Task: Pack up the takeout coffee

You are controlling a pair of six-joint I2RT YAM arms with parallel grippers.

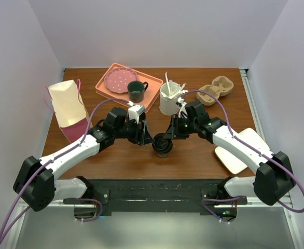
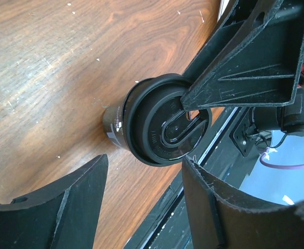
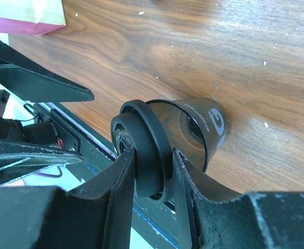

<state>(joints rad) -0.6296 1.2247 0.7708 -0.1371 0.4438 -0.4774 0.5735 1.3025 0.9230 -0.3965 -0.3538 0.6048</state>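
Observation:
The takeout coffee (image 1: 162,147), a small clear plastic cup with white lettering (image 3: 206,127), stands on the wooden table near its front edge. A round black lid (image 2: 165,124) is held tilted at the cup's mouth. My right gripper (image 1: 167,137) is shut on the lid's rim (image 3: 151,155), one finger on each side. My left gripper (image 1: 147,139) is open and empty just left of the cup. In the left wrist view its fingers (image 2: 79,202) stand apart, short of the cup (image 2: 113,122).
A cream and pink paper bag (image 1: 67,109) stands at the left. An orange tray (image 1: 104,88) at the back holds a pink plate and a dark mug (image 1: 136,91). A white cup of stirrers (image 1: 169,99), a cardboard cup carrier (image 1: 217,89) and a white plate (image 1: 244,150) are at the right.

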